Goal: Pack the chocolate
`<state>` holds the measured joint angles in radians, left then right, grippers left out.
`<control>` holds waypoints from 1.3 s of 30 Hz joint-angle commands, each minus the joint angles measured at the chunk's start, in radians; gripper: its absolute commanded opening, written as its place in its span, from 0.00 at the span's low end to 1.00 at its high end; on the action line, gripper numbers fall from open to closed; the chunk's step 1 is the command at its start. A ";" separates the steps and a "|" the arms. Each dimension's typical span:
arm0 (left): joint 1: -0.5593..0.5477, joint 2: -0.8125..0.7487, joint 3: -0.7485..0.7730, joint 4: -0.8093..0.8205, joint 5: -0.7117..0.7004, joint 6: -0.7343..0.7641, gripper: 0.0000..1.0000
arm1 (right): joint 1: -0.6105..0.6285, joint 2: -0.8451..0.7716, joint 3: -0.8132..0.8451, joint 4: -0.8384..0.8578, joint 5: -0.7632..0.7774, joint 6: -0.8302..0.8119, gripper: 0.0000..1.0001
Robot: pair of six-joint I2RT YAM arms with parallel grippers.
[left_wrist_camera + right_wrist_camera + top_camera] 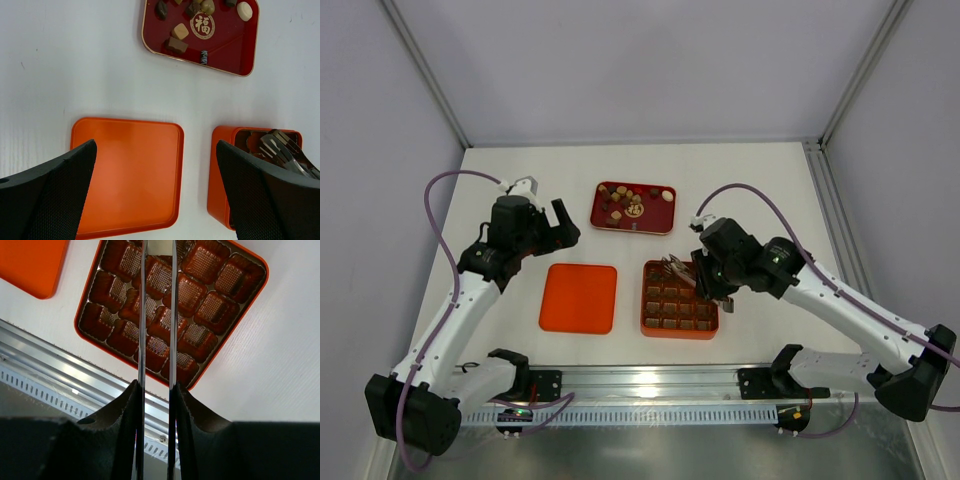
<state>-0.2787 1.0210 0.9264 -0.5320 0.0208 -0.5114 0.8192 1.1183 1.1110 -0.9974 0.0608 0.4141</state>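
Note:
The chocolate (632,203), small dark, tan and cream pieces, lies in a red tray (665,222) at the back; the left wrist view shows those pieces (180,31) too. My right gripper (705,280) is shut on thin metal tweezers (142,315) over the orange gridded box (647,300). Their tips reach over the box's far cells and run out of the right wrist view. The cells (210,307) that show hold no piece. My left gripper (545,200) hangs wide open with nothing in it, high above the flat orange lid (127,175).
The lid (579,297) lies left of the box, a strip of white table between them. A metal rail (650,378) runs along the near edge by the arm bases. Pale walls close in the table on three sides.

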 commanded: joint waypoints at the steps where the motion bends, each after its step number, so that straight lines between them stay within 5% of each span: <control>1: 0.003 0.001 -0.003 0.017 0.008 0.017 1.00 | 0.012 -0.006 -0.013 0.031 0.034 0.028 0.29; 16: 0.003 0.004 -0.003 0.017 0.007 0.017 1.00 | 0.024 0.005 -0.023 0.043 0.054 0.029 0.41; 30: 0.003 0.002 -0.003 0.017 0.010 0.017 1.00 | 0.028 0.031 0.091 0.025 0.096 -0.009 0.43; 39: 0.003 0.002 -0.006 0.017 0.013 0.016 1.00 | -0.023 0.336 0.372 0.132 0.068 -0.135 0.43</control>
<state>-0.2787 1.0218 0.9260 -0.5320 0.0235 -0.5114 0.8188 1.3582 1.3918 -0.9550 0.1329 0.3485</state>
